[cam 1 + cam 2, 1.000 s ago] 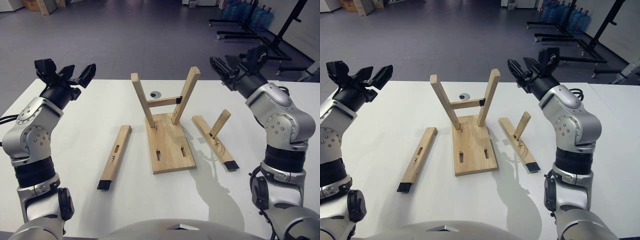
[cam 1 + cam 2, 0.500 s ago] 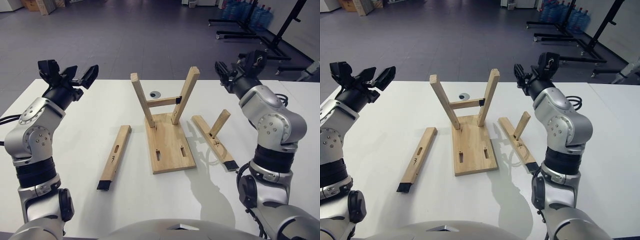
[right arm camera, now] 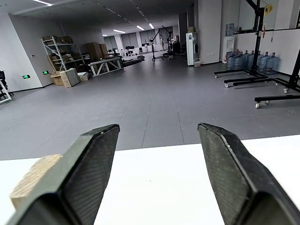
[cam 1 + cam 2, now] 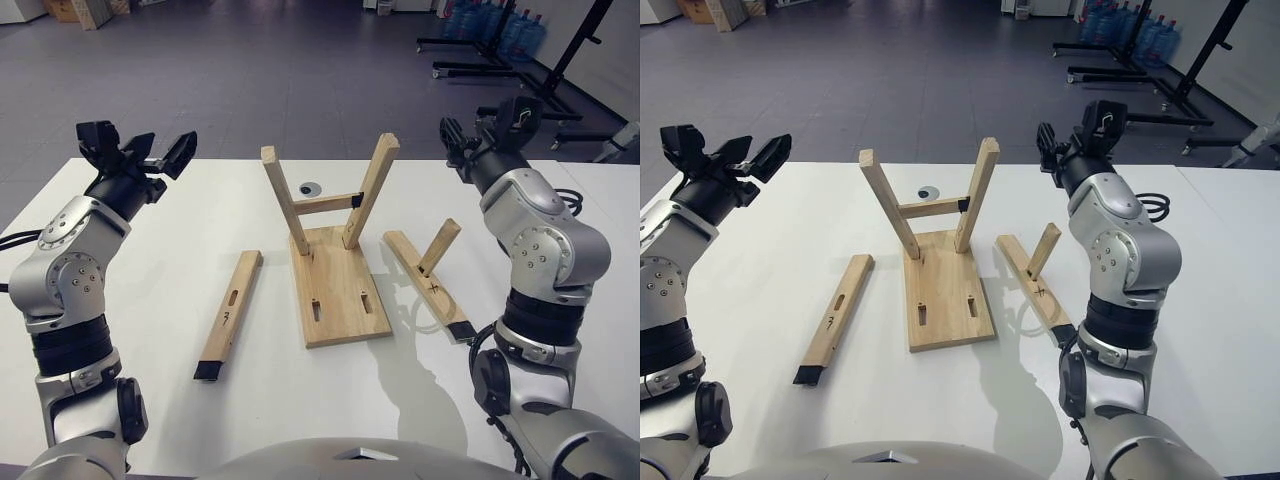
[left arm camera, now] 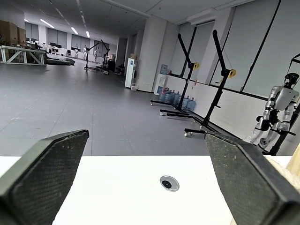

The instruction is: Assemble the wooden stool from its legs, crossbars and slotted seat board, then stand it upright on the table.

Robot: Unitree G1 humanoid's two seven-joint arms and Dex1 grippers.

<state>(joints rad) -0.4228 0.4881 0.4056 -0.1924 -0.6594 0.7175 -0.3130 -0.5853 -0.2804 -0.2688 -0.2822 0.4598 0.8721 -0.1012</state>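
The seat board (image 4: 340,295) is lying mid-bench, carrying a crossbarred leg pair (image 4: 330,200) at its 12 o'clock end. The left gripper (image 4: 135,145) and right gripper (image 3: 157,129) are hovering released. Likely next: grasping the loose leg (image 4: 230,313) with the crossbar at 3 o'clock.

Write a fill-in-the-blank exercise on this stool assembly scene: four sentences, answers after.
1. The board holds ___ upright legs.
2. A loose leg lies flat on the robot's ___ of the board.
3. The right leg has a ___ sticking up from it.
4. The left tool and the right tool are both ___ and hold nothing.

Answers: two; left; crossbar; open
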